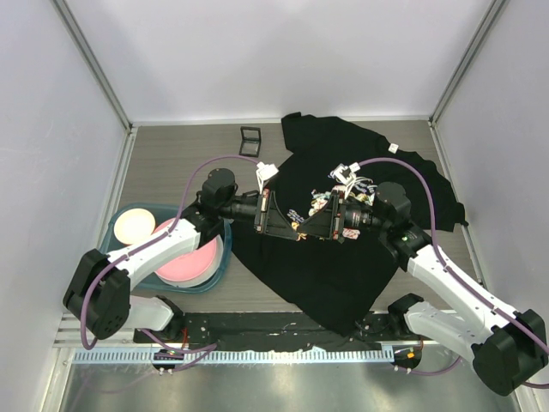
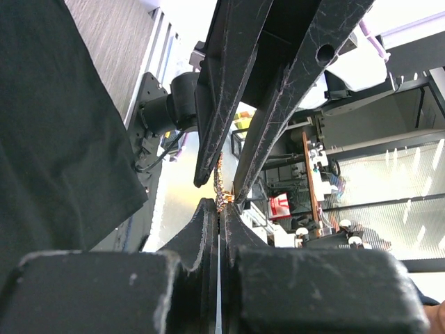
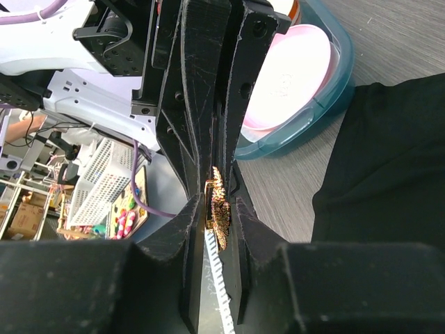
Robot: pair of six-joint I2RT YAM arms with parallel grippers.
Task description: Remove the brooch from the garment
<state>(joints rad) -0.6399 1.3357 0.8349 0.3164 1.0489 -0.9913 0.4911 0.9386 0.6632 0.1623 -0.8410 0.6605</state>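
Lying spread over the grey wood-grain bench (image 1: 171,167), one garment (image 1: 326,266) is seen: a large black short-sleeved fabric T-shirt. Parts of its pink and white chest print (image 1: 347,176) are shown, but the script cannot be read. One small white label (image 1: 393,148) is sewn at the garment's far edge, and its writing is too small to be read.

Above the middle of the garment, one small gold-coloured metal brooch (image 3: 220,214) is held in the air, apart from the fabric, between two grippers met tip to tip. The brooch is clamped by the left gripper (image 2: 220,207), whose jaws are pressed together on it. The jaws of the right gripper (image 3: 220,203) are set narrowly apart on either side of the brooch, with a slit of light seen beside it in the left wrist view.

Just beside the garment's left edge, one teal plastic basin (image 1: 206,287) is placed. Three round plates are seen in it, a pink (image 1: 184,257) one stacked on a whitish one and a cream (image 1: 133,225) one beside them. A faint mark on the pink plate cannot be read. Beyond the garment's far left corner, one small black square frame (image 1: 250,140) is laid flat.
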